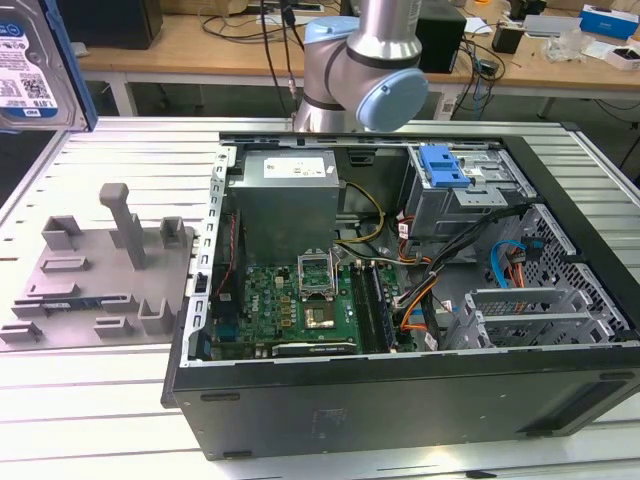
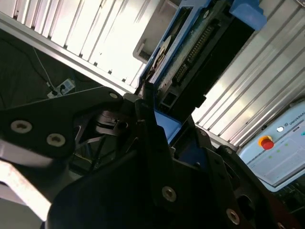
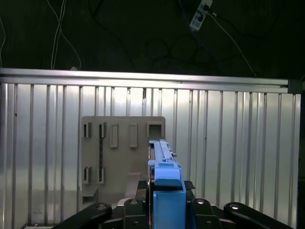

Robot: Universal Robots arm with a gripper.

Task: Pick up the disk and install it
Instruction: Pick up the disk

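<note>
Item: the disk, a silver labelled hard drive in a blue bracket. Location: in the air over the ribbed metal desk, clear of the grey holding fixture. Hand: clamped on the disk's upper end, the drive standing edge-on between the fingers. Pick-up: done. Installation: outstanding, the disk being well apart from the open computer case and its blue-latched drive cage
</note>
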